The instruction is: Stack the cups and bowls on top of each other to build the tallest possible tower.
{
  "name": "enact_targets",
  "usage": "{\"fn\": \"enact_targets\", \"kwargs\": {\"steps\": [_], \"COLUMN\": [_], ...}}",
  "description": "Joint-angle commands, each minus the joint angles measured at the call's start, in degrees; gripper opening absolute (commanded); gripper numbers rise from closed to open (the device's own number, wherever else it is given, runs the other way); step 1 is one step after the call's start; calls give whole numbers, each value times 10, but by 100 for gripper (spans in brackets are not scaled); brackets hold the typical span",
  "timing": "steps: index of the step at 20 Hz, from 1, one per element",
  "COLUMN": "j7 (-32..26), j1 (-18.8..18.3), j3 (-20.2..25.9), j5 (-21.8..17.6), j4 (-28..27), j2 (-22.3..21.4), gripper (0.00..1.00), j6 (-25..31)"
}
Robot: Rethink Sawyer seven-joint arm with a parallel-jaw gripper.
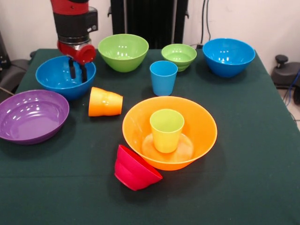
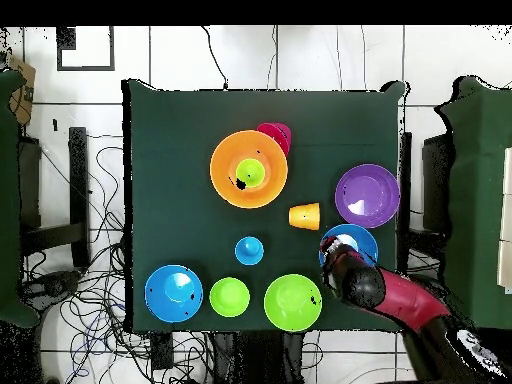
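Note:
My gripper (image 1: 78, 78) is open and empty, its two black fingers (image 1: 72, 69) hanging inside the left blue bowl (image 1: 51, 77) near its right rim. The big orange bowl (image 1: 201, 126) sits mid-table with the lime green cup (image 1: 167, 130) upright inside it. The small red bowl (image 1: 135, 168) leans tipped against the orange bowl's near side. The orange cup (image 1: 105, 102) lies on its side between the blue and orange bowls. The blue cup (image 1: 163, 77) stands upright behind the orange bowl. Overhead, my arm (image 2: 395, 298) covers part of that blue bowl (image 2: 352, 238).
The purple bowl (image 1: 32, 116) lies at the left edge. The large green bowl (image 1: 123, 52), small green bowl (image 1: 179, 56) and second blue bowl (image 1: 228, 56) line the far side. The dark green cloth (image 1: 253, 154) is bare at the right and front.

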Motion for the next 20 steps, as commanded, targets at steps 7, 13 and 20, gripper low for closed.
{"fn": "enact_targets", "kwargs": {"steps": [7, 13, 20], "j7": [110, 94, 66], "j1": [57, 48, 8], "j3": [5, -6, 0], "j5": [65, 63, 49], "j4": [17, 49, 124], "j2": [69, 29, -69], "gripper": [100, 100, 100], "j6": [-73, -61, -12]}}
